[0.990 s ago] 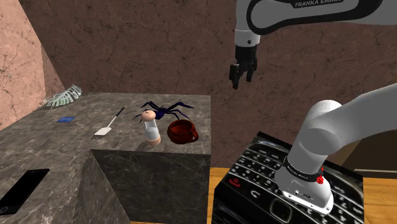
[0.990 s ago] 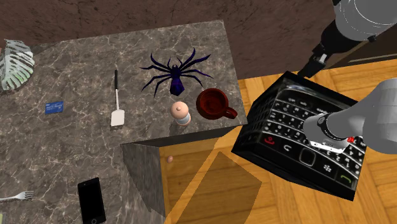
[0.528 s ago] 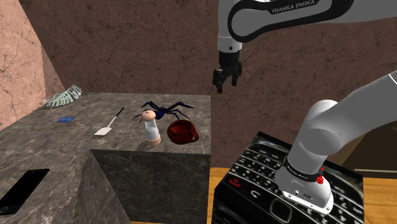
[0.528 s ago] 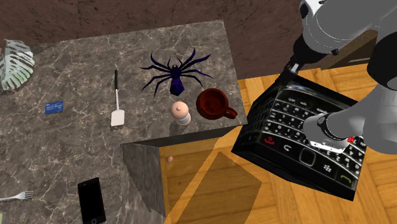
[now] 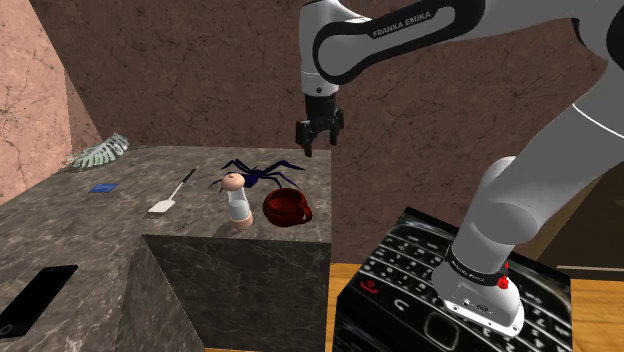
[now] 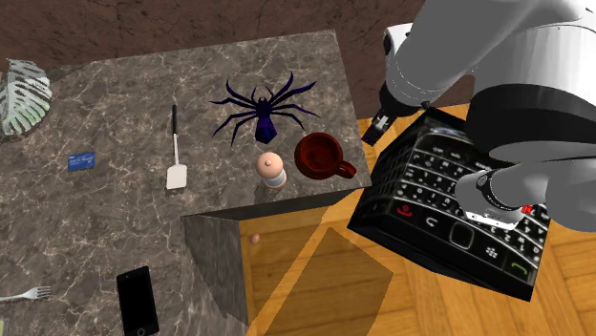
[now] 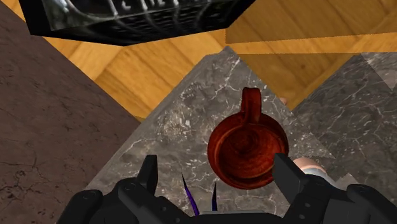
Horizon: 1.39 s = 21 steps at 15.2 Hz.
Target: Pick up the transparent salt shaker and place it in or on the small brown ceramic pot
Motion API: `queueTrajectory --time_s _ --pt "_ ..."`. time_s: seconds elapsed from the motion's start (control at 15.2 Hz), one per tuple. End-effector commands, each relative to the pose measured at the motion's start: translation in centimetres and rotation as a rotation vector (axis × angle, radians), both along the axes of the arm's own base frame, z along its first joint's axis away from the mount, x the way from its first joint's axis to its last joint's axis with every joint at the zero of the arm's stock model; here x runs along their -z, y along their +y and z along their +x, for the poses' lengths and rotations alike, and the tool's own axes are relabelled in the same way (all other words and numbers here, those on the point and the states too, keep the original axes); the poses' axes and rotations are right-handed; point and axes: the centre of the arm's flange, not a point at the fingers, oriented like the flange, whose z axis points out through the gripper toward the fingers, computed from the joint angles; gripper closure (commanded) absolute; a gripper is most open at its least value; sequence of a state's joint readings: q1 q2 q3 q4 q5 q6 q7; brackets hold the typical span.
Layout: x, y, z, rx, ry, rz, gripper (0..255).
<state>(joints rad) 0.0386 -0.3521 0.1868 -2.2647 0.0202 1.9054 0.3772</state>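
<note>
Salt shaker (image 5: 237, 200) stands untouched on the counter (image 5: 110, 215) just beside the pot (image 5: 285, 207); gripper (image 5: 317, 143) hovers above, fingers apart, empty; grasping, lifting, placing are not yet done.

The words "FRANKA EMIKA" are printed in white capitals on a dark band of the arm (image 5: 400, 35), high above the stand (image 5: 420, 265) in the shoulder view. The stand's top is drawn as a phone keypad (image 6: 449, 191). White marks are carried on its keys, but none can be read. A red sign (image 6: 406, 212) is borne by one key near the stand's edge.
</note>
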Motion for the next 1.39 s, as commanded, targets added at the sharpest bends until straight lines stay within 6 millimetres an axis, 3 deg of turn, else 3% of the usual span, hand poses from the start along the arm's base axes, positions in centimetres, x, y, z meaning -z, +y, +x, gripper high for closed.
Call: queueTrajectory --time_s 0.0,1.25,1.32 --pt "0.5 1.9 2.2 0.003 -0.005 0.003 0" --pt "6.2 17.2 20.3 0.030 -0.050 0.021 0" --pt "6.2 17.2 20.4 0.030 -0.051 0.021 0"
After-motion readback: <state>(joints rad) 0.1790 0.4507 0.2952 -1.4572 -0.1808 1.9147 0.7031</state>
